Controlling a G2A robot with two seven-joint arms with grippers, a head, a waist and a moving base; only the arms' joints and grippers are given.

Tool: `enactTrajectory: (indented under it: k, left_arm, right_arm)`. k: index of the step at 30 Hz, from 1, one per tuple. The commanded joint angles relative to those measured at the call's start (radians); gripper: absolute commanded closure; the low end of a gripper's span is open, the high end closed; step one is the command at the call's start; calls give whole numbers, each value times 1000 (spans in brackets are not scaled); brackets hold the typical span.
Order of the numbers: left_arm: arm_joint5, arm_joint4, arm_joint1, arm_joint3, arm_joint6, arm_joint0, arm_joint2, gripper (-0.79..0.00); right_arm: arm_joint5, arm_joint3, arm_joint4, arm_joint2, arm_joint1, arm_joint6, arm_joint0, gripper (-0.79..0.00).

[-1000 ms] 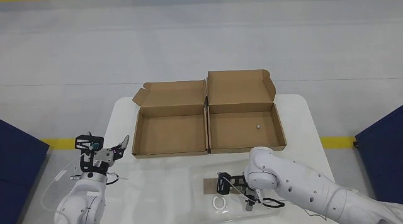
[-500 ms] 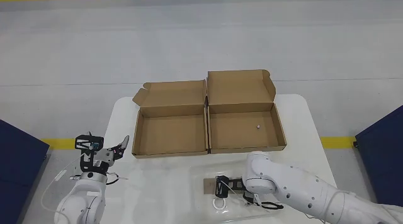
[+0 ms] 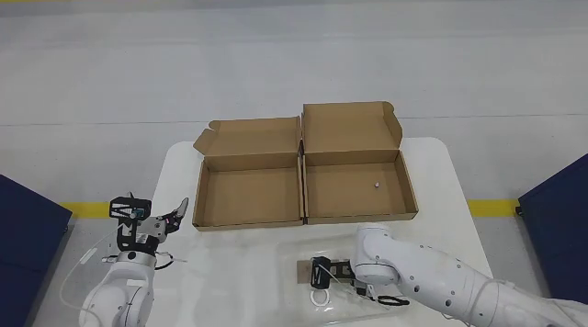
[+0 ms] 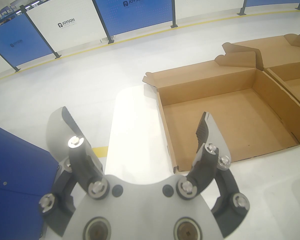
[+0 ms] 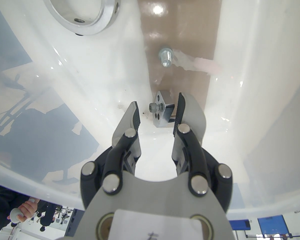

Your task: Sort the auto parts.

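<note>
Metal is what the next move turns on: a small drilled mounting block (image 5: 161, 112) with a socket screw in its face lies in a clear plastic tray on the white desk (image 3: 432, 162), directly between the fingers of the right claw (image 5: 157, 102). The claw is spread open and holds nothing. The block sits off-centre, almost against 1 finger and well clear of the other, and its longer side seems to run roughly along the fingers. Closing would therefore pinch its shorter width, probably nudging it sideways first. It rests at the edge of a brown strip (image 5: 180, 13), with a loose bolt (image 5: 166, 56) just beyond it on that strip and a metal ring (image 5: 90, 27) farther off to the side. Neither lies between the fingers. The right arm is plainly the nearer one. The left claw (image 4: 135, 113) hangs open and unloaded by the desk's far left edge, facing the left cardboard box (image 3: 248, 194). The right cardboard box (image 3: 349, 189) beside it holds 1 small part (image 3: 378, 182). Nothing appears to block a lift toward either box.
</note>
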Motion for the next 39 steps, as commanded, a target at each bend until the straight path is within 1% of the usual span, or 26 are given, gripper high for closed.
enactTrajectory:
  k: [1, 7, 9, 10, 11, 12, 22, 32, 39]
  left_arm:
    - [0, 0, 0, 0, 0, 0, 0, -785]
    - [0, 0, 0, 0, 0, 0, 0, -785]
    - [0, 0, 0, 0, 0, 0, 0, -785]
    - [0, 0, 0, 0, 0, 0, 0, -785]
    - [0, 0, 0, 0, 0, 0, 0, -785]
    - [0, 0, 0, 0, 0, 0, 0, -785]
    - [0, 0, 0, 0, 0, 0, 0, -785]
    - [0, 0, 0, 0, 0, 0, 0, -785]
    - [0, 0, 0, 0, 0, 0, 0, -785]
  right_arm:
    - [-1, 3, -2, -2, -4, 3, -1, -326]
    - [8, 22, -17, -8, -17, 22, -1, -329]
    - [11, 30, -20, -8, -20, 23, -2, -314]
    - [10, 32, -21, -8, -22, 24, -2, -283]
    - [12, 34, -21, -8, -24, 24, -2, -123]
    - [12, 36, -23, -7, -26, 24, -2, 0]
    - [15, 28, -36, 4, -32, 37, -4, 0]
    - [32, -25, -46, 15, -19, 53, -5, 0]
    - [22, -19, -36, 10, -12, 43, -6, 0]
